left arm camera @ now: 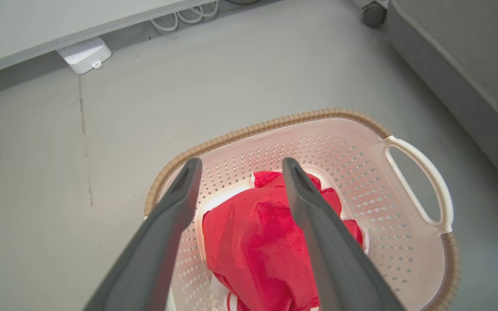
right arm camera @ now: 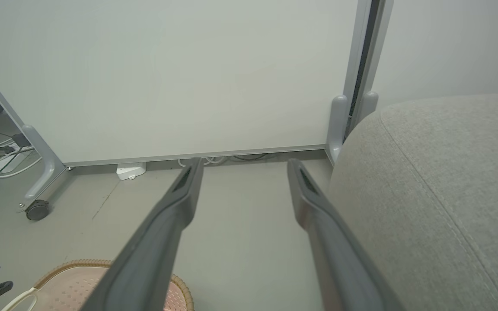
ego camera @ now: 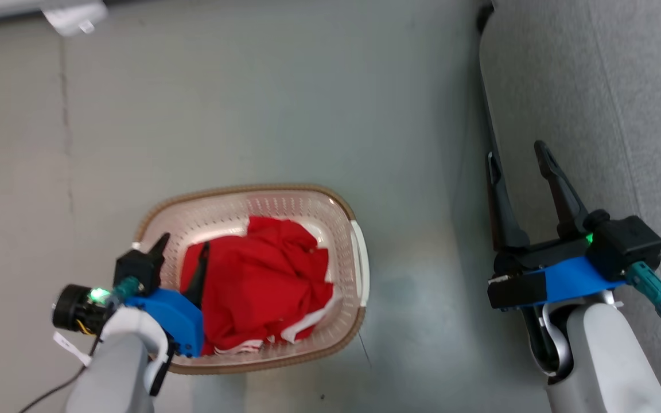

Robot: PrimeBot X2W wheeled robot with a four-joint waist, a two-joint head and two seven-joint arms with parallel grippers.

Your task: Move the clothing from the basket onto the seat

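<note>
A grey floor point(ego camera: 284, 103) is stretching across the scene, and the basket point(ego camera: 250, 189) is sitting on it at the near left with the red clothing point(ego camera: 261, 281) lying heaped inside. The left gripper point(ego camera: 185, 241) is hovering over the heap, fingers spread wide, holding nothing. The right gripper point(ego camera: 515, 150) is hanging wide open and empty at the edge of the seat point(ego camera: 623, 86) on the right.

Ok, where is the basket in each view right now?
Head view: basket lower left of centre.
Left wrist view: basket lower centre and right.
Right wrist view: basket at the bottom left corner, cut off.
Shared landmark: the grey seat, right of the basket in all three.
</note>
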